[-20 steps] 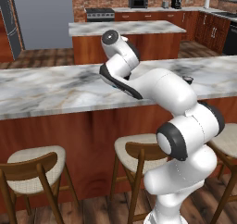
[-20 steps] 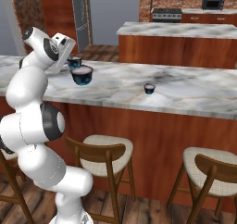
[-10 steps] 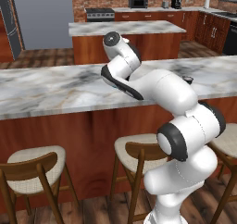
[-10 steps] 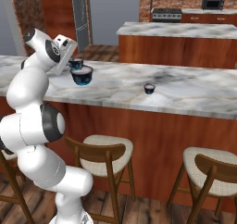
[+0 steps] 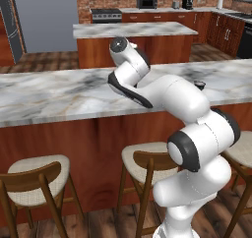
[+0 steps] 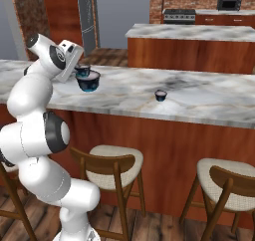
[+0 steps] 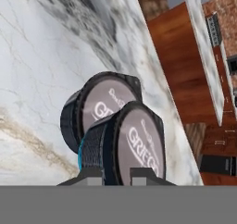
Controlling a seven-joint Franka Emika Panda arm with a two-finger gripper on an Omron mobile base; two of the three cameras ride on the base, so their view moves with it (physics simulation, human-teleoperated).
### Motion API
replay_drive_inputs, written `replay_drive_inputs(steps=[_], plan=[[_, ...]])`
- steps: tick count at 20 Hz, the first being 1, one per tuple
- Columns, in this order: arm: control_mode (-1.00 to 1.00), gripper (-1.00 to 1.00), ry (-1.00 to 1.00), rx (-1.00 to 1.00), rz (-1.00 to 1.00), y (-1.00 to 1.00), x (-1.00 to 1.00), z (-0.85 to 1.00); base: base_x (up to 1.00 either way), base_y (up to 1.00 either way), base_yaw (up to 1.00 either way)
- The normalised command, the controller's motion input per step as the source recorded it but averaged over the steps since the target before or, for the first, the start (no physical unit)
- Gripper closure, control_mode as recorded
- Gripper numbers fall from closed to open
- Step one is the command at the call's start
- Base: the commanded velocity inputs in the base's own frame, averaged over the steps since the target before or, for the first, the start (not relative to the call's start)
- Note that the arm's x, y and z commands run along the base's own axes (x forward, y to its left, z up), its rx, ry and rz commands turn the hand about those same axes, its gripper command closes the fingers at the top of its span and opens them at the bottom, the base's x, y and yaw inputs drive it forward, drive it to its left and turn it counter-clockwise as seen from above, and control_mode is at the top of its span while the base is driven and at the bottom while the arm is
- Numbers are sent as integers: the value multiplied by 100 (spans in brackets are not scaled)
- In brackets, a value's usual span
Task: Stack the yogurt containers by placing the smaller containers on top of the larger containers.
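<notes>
My gripper (image 7: 116,174) is shut on the middle-sized yogurt container (image 7: 132,146), whose pale lid faces the hand view between the two dark fingertips (image 7: 88,176). Just beyond it stands the widest yogurt container (image 7: 99,108), close beside it on the marble. In the right base view my gripper (image 6: 78,70) sits at the left of the counter, with the middle-sized tub (image 6: 82,69) at the hand and the widest tub (image 6: 90,80) in front of it. The tiniest tub (image 6: 160,95) stands alone further right, and it is also a dark dot past my arm (image 5: 199,84).
The tubs stand on a long marble counter (image 6: 209,103) with wooden stools (image 6: 112,163) under its front edge. A second marble island (image 6: 199,33) lies behind, across a floor gap. My own white arm (image 5: 167,94) reaches over the counter's middle.
The hand has sunk a little toward the counter at the middle-sized tub. The middle-sized tub has moved with the hand; the other two stand where they were.
</notes>
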Motion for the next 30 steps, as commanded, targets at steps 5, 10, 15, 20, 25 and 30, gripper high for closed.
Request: replay_drive_inputs(steps=[5, 10, 15, 20, 25, 30], plan=[[-100, 100, 0, 0, 0, -3, 0, -8, 0, 0, 0], [-100, 100, 0, 0, 0, -6, 0, -4, 0, 0, 0], [-100, 100, 0, 0, 0, -5, 0, -5, 0, 0, 0], [-100, 100, 0, 0, 0, -2, 5, -4, 0, 0, 0], [-100, 100, 0, -1, 0, 0, 15, -1, 0, 0, 0], [-100, 100, 0, -1, 0, 0, 22, 0, 0, 0, 0]])
